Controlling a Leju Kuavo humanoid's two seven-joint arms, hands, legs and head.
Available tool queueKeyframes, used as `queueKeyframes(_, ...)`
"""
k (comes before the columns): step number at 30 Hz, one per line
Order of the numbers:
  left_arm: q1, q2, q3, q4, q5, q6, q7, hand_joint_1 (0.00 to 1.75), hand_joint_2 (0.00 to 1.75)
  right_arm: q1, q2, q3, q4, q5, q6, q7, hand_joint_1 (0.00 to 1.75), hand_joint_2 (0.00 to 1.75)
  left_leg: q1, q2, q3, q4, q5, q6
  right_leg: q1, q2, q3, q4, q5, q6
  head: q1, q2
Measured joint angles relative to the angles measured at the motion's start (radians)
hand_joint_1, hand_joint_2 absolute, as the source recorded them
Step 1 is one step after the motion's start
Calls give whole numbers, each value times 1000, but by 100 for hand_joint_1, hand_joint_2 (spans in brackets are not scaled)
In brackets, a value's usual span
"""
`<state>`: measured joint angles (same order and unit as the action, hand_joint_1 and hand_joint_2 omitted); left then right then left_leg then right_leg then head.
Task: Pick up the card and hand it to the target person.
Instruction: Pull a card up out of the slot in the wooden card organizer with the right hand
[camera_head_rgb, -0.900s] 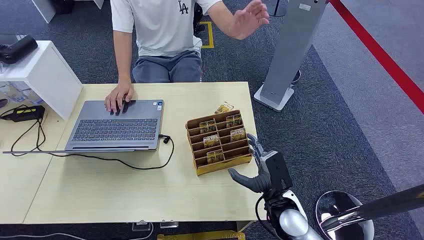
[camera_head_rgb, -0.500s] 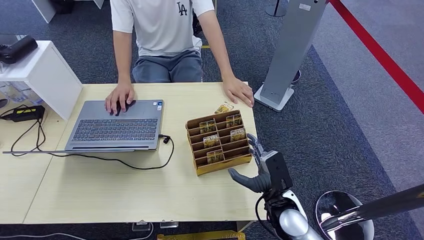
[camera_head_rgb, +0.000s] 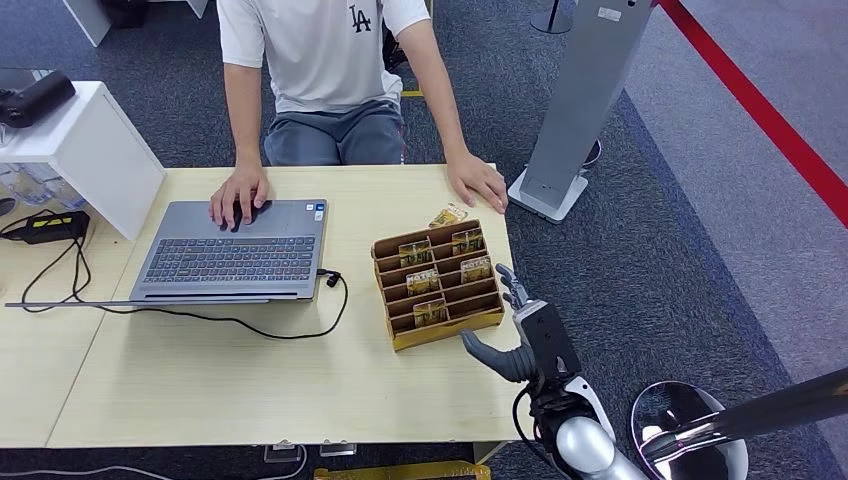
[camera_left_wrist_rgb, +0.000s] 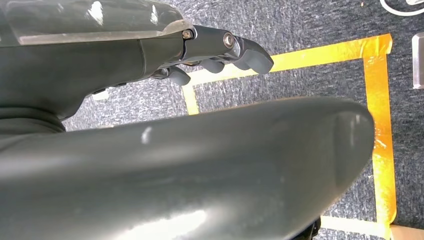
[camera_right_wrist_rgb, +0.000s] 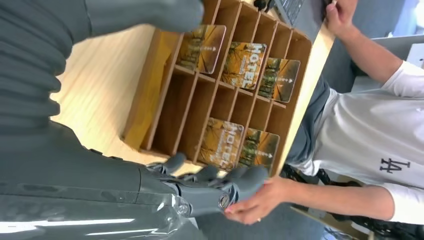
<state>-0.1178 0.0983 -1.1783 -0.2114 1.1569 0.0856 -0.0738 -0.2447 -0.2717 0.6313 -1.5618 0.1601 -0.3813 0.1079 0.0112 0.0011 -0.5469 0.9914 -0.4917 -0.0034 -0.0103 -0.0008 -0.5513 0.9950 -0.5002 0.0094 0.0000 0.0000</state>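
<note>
A wooden card rack (camera_head_rgb: 394, 301) stands on the table's right part, with several orange hotel cards (camera_head_rgb: 422, 282) upright in its slots. One loose card (camera_head_rgb: 448, 215) lies just behind it. My right hand (camera_head_rgb: 514, 336) hovers open at the rack's right end, level with the table edge, thumb toward the table, holding nothing. In the right wrist view its fingers (camera_right_wrist_rgb: 210, 186) spread beside the rack (camera_right_wrist_rgb: 150, 100) and its cards (camera_right_wrist_rgb: 243, 64). My left hand (camera_left_wrist_rgb: 215, 50) hangs over the carpet with nothing in it. The person (camera_head_rgb: 320, 60) sits across the table.
The person rests one hand (camera_head_rgb: 478, 183) on the table's far right corner and the other (camera_head_rgb: 238, 193) on a grey laptop (camera_head_rgb: 235, 255). A cable (camera_head_rgb: 250, 322) trails from it. A white shelf (camera_head_rgb: 85, 140) stands at the left and a grey pillar (camera_head_rgb: 580, 90) at the right.
The person's raised hand has come down onto the table's far right corner. My right hand has shifted slightly away from me.
</note>
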Motion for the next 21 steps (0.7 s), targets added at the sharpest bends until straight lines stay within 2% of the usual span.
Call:
queueKeyframes(4,0,1,0,0,0,0,0,0,0,-6,0,7,-6,31,2,16,149,175,0,0,0,0,0,0,0,0,0,0,0,0,0,0)
queueKeyframes(6,0,2,-1,1,-1,-3,-6,0,0,-39,6,46,-34,236,40,104,159,175,0,0,0,0,0,0,0,0,0,0,0,0,0,0)
queueKeyframes(8,0,2,-3,3,-4,-6,-15,0,0,-85,15,100,-65,494,110,219,161,175,0,1,1,0,0,0,0,1,0,0,0,0,0,0)
queueKeyframes(9,0,2,-5,3,-6,-7,-17,0,0,-102,16,123,-69,566,144,252,156,175,0,1,0,0,0,0,0,1,0,1,0,0,0,0)
queueKeyframes(12,0,2,-7,3,-9,-8,-21,0,0,-144,37,185,-57,678,221,308,149,175,0,2,0,0,0,0,0,2,-1,1,0,0,0,0)
queueKeyframes(15,0,0,-7,3,-9,-8,-22,0,0,-177,56,236,-7,743,264,340,151,175,0,2,0,0,0,-1,0,2,0,0,0,0,0,0)
queueKeyframes(18,-1,-2,-5,2,-6,-7,-23,0,0,-203,72,281,49,809,303,376,140,175,0,2,1,-1,0,0,0,2,1,0,0,0,0,0)
queueKeyframes(20,-1,-2,-4,2,-6,-6,-20,0,0,-211,80,302,78,849,321,395,120,175,0,2,2,-2,0,0,0,2,2,-1,1,0,0,0)
queueKeyframes(21,-1,-2,-4,2,-6,-5,-19,0,0,-213,84,308,88,866,327,403,104,175,0,2,2,-2,0,0,0,2,2,-2,1,0,0,0)
